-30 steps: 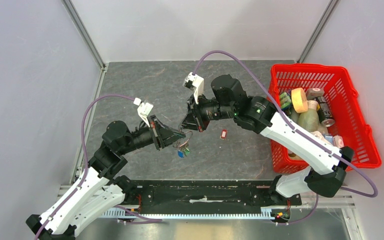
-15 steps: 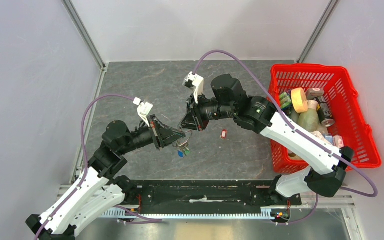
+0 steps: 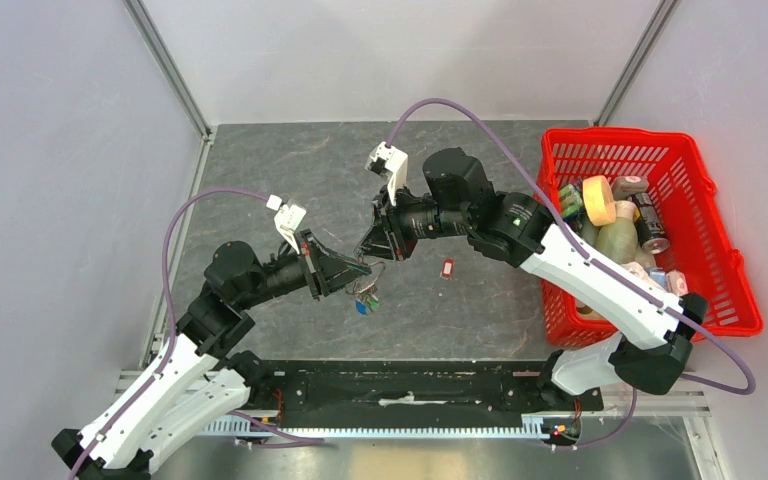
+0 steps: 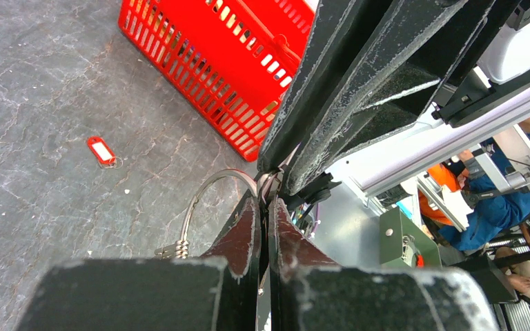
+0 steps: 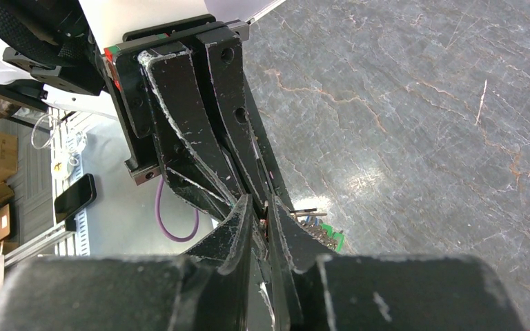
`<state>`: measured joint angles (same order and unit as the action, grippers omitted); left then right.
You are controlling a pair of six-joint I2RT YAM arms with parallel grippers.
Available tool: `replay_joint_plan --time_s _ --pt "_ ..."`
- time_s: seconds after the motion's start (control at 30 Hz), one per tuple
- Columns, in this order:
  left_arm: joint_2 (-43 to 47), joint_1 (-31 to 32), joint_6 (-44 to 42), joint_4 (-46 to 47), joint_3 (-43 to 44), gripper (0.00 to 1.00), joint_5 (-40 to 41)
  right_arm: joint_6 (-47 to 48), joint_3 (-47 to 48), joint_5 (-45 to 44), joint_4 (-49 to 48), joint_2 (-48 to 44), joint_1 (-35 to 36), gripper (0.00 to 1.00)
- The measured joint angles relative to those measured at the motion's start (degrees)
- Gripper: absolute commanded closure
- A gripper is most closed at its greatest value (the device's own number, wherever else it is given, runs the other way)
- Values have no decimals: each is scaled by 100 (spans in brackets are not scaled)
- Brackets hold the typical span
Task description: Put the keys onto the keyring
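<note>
Left tool (image 4: 265, 201) — fingers pressed together, pinching the keyring (image 4: 214, 178) wire. Right tool (image 5: 259, 207) meets it tip to tip, fingers a sliver apart; whether they grip anything I cannot tell. Green and blue keys (image 3: 364, 298) hang just below the keyring. 1 red key (image 3: 447, 268) tag lies on the table (image 3: 290, 170) right of the keyring — red basket (image 3: 720, 250) farther right.

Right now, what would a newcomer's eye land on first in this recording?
Mid-table, the left pincer is shut on the thin silver wire keyring. The right pincer meets it tip to tip, and green and blue plastic-headed keys are bunched beside them. A small red plastic tag lies alone on the grey stone-patterned table nearby, and a bright red plastic basket crammed with items sits at the right edge.
</note>
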<state>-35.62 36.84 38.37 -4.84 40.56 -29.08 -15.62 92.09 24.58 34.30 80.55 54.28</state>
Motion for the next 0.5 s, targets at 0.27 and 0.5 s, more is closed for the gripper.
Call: replay_joint_plan --time_s 0.27,0.5 --pt "2 0 0 0 0 98 0 0 0 0 0 0 0 80" --pt "2 0 0 -9 0 98 2 2 0 -28 2 0 15 81"
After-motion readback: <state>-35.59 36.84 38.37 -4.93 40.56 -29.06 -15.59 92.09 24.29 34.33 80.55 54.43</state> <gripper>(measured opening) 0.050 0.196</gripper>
